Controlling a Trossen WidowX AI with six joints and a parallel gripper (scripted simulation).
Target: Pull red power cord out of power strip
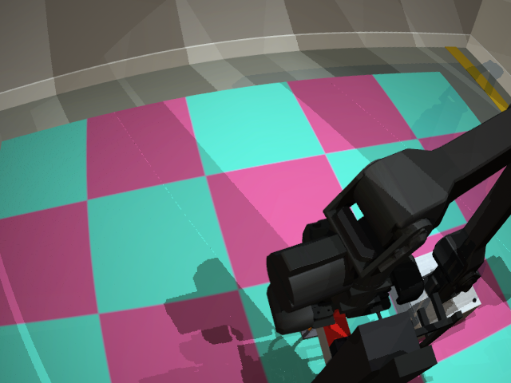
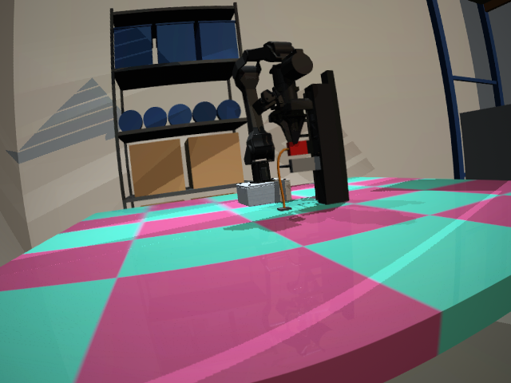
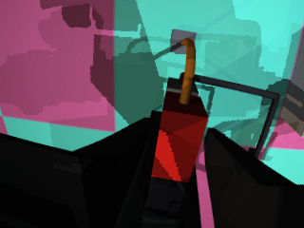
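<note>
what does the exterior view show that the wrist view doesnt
Only the exterior view shows the tall black power strip standing upright, the grey plug below the red one, and the shelf behind. Only the wrist view shows the gripper straddling the red plug, fingers on either side with gaps visible, not yet clamped. Both show the red plug, its orange cord and the checkered table.
</note>
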